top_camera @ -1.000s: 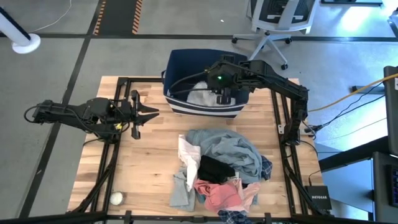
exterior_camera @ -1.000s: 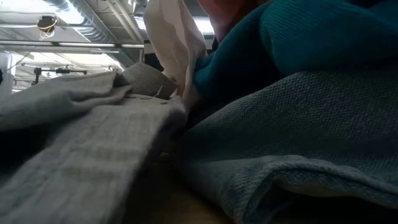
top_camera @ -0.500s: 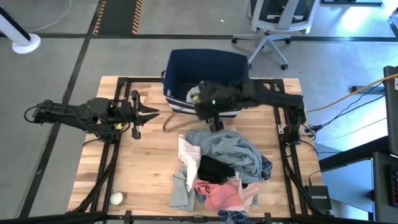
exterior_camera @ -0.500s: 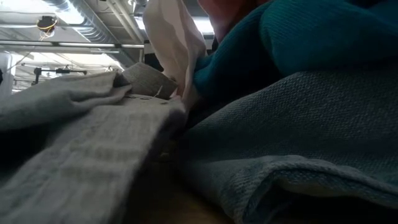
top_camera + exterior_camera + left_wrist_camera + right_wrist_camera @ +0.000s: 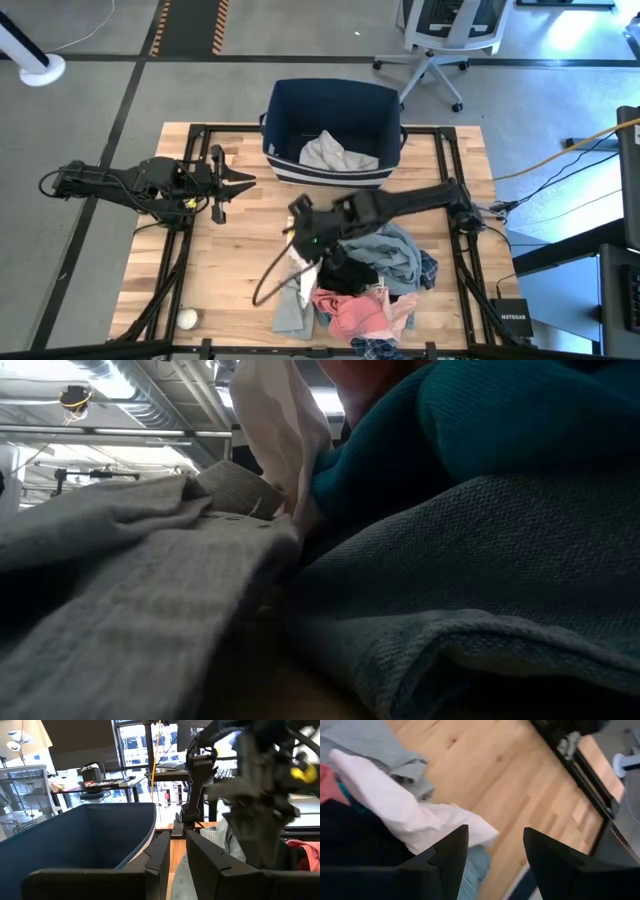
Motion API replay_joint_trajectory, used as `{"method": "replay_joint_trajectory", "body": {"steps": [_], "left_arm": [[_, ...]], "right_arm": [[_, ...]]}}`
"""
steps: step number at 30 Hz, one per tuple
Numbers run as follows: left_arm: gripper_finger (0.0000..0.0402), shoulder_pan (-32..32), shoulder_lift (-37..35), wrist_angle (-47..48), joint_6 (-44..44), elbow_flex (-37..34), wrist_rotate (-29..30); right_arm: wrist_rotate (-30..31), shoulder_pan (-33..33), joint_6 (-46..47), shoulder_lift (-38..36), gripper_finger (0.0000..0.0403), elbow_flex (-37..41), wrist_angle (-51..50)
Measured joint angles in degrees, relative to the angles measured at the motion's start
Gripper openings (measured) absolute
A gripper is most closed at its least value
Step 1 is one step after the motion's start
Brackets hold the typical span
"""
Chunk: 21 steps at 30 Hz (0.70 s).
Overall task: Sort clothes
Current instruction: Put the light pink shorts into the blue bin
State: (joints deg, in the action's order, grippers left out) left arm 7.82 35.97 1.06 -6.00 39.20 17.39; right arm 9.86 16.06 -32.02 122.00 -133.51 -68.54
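The clothes lie in a pile (image 5: 365, 270) on the near middle of the table: a white piece (image 5: 299, 255), a grey-blue one (image 5: 390, 245), black (image 5: 350, 272), pink (image 5: 350, 312) and light grey (image 5: 290, 310). A light garment (image 5: 338, 153) lies inside the navy bin (image 5: 335, 100). My right gripper (image 5: 298, 222) is part open, well above the pile's far left edge; in its wrist view (image 5: 494, 847) the white piece (image 5: 395, 812) lies under the fingers. My left gripper (image 5: 240, 182) waits slightly open over the table's left part.
A small white ball (image 5: 187, 318) lies at the near left corner. Bare wood (image 5: 240, 260) shows left of the pile. The low view is filled by grey (image 5: 110, 590), teal (image 5: 480, 420) and grey-blue (image 5: 470, 590) cloth close to the camera.
My right gripper has gone from above the bin toward the table's near edge and left, coming down toward the pile's far left edge. The light garment stays in the bin.
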Motion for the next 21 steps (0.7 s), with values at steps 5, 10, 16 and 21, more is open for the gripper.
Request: {"method": "replay_joint_trajectory", "body": {"steps": [5,10,16,21], "left_arm": [[0.0059,0.0,0.0,0.0,0.0,0.0,0.0],[0.0059,0.0,0.0,0.0,0.0,0.0,0.0],[0.0059,0.0,0.0,0.0,0.0,0.0,0.0],[0.0059,0.0,0.0,0.0,0.0,0.0,0.0]], "right_arm": [[0.0,1.4,0.0,3.8,0.0209,0.0,0.7],[0.0,1.9,-0.2,7.1,0.0209,0.0,0.9],[0.0,2.0,-0.8,9.3,0.0209,0.0,1.0],[-0.1,1.8,9.4,9.7,0.0209,0.4,1.4]]}}
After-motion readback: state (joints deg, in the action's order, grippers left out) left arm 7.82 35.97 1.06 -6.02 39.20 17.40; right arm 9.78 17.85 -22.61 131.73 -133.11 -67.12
